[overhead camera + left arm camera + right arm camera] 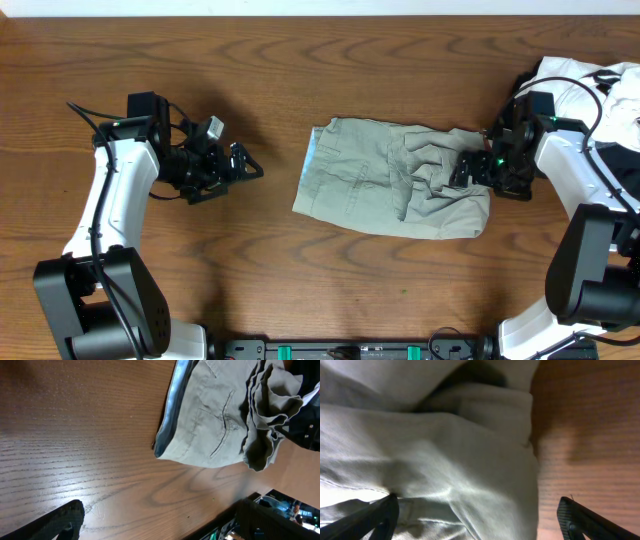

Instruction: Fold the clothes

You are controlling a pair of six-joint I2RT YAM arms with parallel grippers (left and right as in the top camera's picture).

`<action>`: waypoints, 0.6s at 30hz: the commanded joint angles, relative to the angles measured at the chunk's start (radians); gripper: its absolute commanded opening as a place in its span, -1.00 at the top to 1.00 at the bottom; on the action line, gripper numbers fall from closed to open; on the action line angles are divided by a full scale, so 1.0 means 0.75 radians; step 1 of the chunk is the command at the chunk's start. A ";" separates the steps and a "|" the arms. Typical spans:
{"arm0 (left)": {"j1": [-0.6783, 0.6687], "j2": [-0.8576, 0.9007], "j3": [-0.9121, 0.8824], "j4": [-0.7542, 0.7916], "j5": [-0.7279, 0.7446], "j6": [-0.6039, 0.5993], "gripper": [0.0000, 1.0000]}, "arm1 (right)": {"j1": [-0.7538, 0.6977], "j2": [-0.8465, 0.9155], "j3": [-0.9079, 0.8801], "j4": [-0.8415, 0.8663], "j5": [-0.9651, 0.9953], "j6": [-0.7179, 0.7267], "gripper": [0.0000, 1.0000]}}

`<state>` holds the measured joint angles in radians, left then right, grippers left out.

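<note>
The khaki garment [392,178] lies folded and wrinkled in the middle of the table, its waistband edge to the left. It also shows in the left wrist view [220,415] and fills the right wrist view [430,455]. My right gripper [470,170] is open, its fingers [477,515] spread over the garment's bunched right edge, one finger over cloth and one over bare wood. My left gripper [238,165] is open and empty, well left of the garment, with both finger tips [65,520] in its own view.
A heap of white and black garments [600,95] lies at the far right edge behind the right arm. The wooden table [250,260] is bare around the garment. The table's front edge with dark equipment [280,520] shows in the left wrist view.
</note>
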<state>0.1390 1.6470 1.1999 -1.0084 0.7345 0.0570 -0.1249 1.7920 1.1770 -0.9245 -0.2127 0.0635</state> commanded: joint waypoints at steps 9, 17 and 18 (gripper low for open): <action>-0.002 -0.027 -0.006 0.020 0.018 0.023 -0.98 | 0.010 -0.021 0.445 -0.327 -0.162 0.015 -0.91; -0.002 -0.026 -0.006 0.036 0.019 0.023 -0.98 | 0.047 -0.005 0.351 -0.170 -0.362 -0.008 0.10; -0.002 -0.026 -0.006 0.036 0.019 0.023 -0.98 | 0.057 0.003 0.310 -0.133 -0.367 0.008 0.19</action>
<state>0.1390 1.6470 1.1999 -0.9825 0.7345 0.0570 -0.1055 1.7851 1.4815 -1.0534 -0.4297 0.0555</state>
